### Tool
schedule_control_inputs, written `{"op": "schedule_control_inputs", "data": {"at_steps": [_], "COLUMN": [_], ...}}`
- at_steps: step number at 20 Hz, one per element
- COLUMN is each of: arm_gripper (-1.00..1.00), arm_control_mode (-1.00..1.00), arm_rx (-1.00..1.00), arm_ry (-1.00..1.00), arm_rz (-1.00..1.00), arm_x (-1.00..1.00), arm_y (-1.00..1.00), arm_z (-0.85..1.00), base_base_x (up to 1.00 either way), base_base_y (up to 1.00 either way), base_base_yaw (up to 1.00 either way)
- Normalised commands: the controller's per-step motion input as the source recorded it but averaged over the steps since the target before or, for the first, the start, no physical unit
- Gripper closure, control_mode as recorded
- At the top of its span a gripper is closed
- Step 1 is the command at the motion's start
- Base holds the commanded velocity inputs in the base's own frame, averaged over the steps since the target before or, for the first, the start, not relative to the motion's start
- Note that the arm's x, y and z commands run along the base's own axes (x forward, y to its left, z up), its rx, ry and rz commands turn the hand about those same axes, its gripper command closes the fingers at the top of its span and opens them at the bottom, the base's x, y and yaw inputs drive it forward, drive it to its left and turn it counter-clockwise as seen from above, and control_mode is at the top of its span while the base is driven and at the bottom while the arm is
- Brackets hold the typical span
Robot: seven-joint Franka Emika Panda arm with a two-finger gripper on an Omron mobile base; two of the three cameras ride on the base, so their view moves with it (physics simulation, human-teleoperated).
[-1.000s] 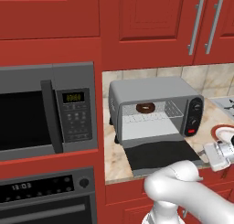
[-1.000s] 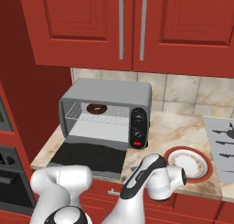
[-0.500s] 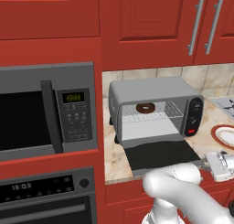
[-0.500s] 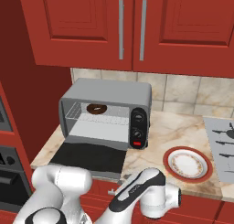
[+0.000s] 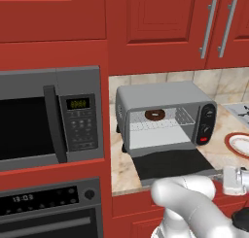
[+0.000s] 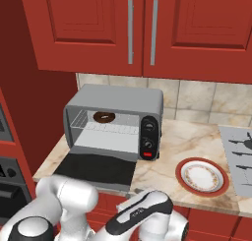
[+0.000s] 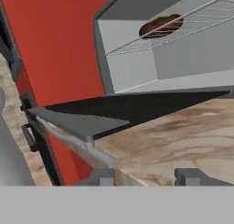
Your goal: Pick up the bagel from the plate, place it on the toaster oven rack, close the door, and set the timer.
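Observation:
The bagel [image 5: 155, 114] [image 6: 104, 117] [image 7: 161, 25] lies on the toaster oven rack [image 5: 163, 125] [image 6: 125, 121] [image 7: 203, 19], inside the toaster oven [image 5: 160, 93] [image 6: 118, 95]. The door [image 5: 170, 164] [image 6: 96, 168] [image 7: 137, 106] hangs open, flat over the counter. My gripper [image 5: 222, 175] [image 7: 147, 176] is low at the door's front right corner. The silver handle bar's near end is just ahead of its left fingertip; the fingertips stand open with nothing between them. The plate [image 5: 240, 144] [image 6: 203, 177] sits bare to the right.
A built-in microwave [image 5: 44, 120] and a wall oven [image 5: 48, 203] fill the left. The black knob panel [image 6: 148, 134] is on the toaster oven's right side. A stove top [image 6: 238, 161] lies far right. Red cabinets [image 6: 142, 28] hang overhead.
My hand has dropped from beside the plate to the counter's front edge at the door's handle. The bagel and the door have not moved.

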Motion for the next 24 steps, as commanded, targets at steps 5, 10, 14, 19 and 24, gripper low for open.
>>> {"op": "schedule_control_inputs", "data": {"at_steps": [5,10,14,19,24], "arm_gripper": [-1.00,-1.00,-1.00,-1.00,-1.00], "arm_control_mode": [-1.00,-1.00,-1.00,-1.00,-1.00], "arm_rx": [0.32,0.35,0.28,0.24,0.26], "arm_ry": [0.01,0.10,0.14,0.12,0.01], "arm_rz": [0.03,0.11,0.20,0.22,0.18], "arm_x": [0.01,0.16,0.25,0.31,0.46], "arm_y": [1.00,1.00,0.92,0.68,0.76], "arm_z": [0.34,0.55,0.80,0.93,0.69], "base_base_x": [0.00,0.00,0.00,0.00,0.00], "base_base_y": [0.00,0.00,0.00,0.00,0.00], "base_base_yaw": [0.00,0.00,0.00,0.00,0.00]}}
